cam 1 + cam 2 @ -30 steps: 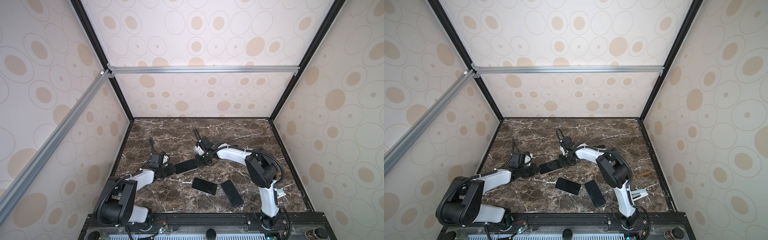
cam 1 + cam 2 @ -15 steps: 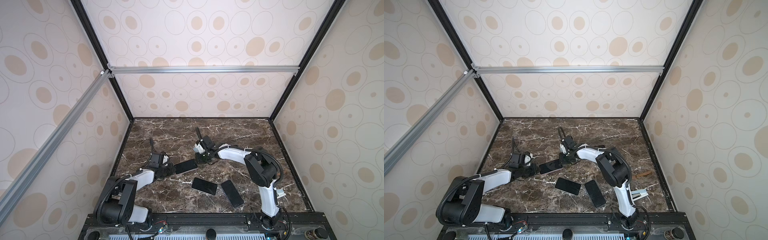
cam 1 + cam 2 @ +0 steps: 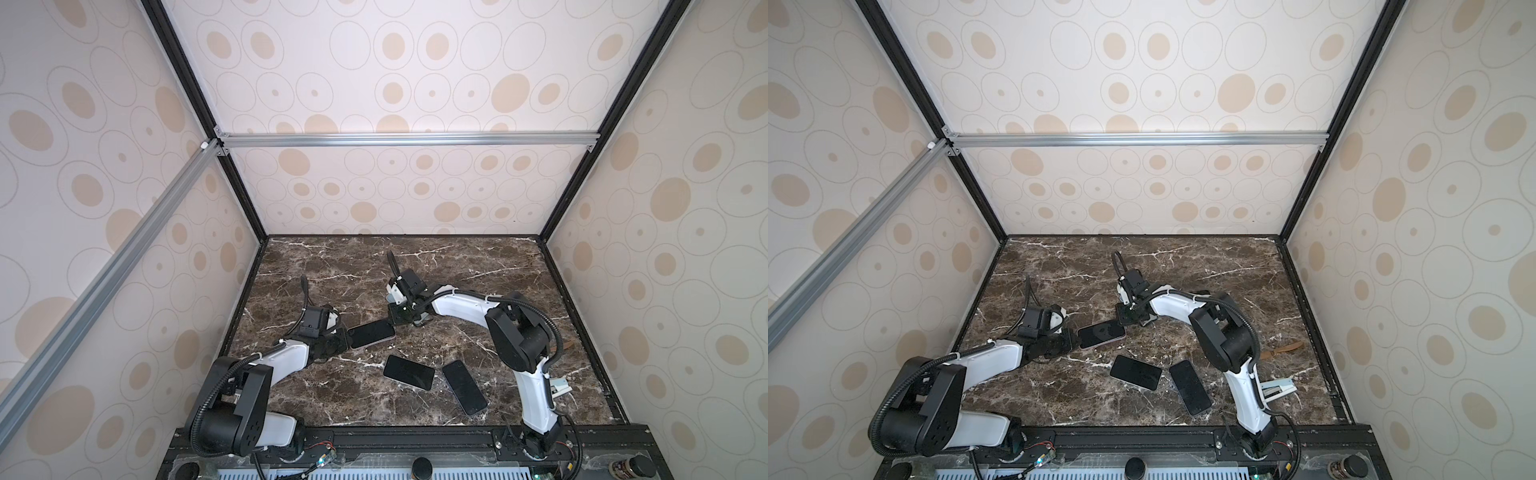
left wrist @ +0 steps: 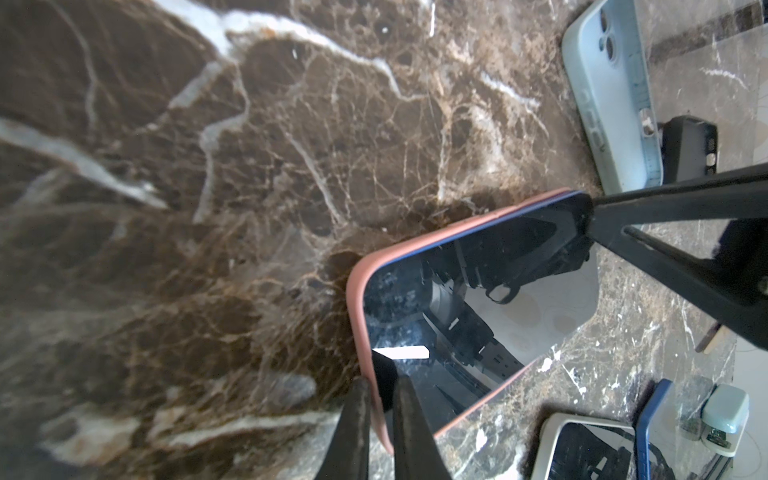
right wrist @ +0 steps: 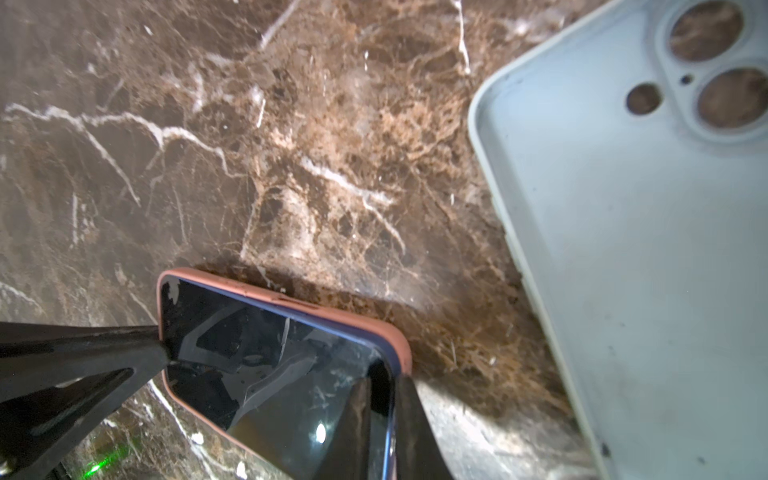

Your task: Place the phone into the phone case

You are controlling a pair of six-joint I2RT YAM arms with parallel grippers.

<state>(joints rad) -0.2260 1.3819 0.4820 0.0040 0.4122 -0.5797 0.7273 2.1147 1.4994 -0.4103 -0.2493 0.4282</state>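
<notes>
A dark-screened phone (image 3: 371, 333) (image 3: 1101, 334) lies flat on the marble, sitting in a pink phone case (image 4: 357, 316) whose rim shows along its edges (image 5: 291, 301). My left gripper (image 3: 347, 337) (image 4: 380, 382) is shut on the case's rim at the phone's left end. At the opposite corner, my right gripper (image 3: 394, 322) (image 5: 380, 382) is shut on the phone, with its blue edge between the fingers. The screen (image 4: 478, 299) (image 5: 270, 365) faces up and mirrors the arms.
An empty pale blue case (image 5: 644, 270) (image 4: 611, 95) lies just beyond the right gripper. Two more dark phones (image 3: 409, 372) (image 3: 464, 393) lie nearer the front edge. A wooden tool (image 3: 1281, 348) rests by the right wall.
The right wrist has shifted slightly at the phone's far corner. The phone and the left gripper stay where they were.
</notes>
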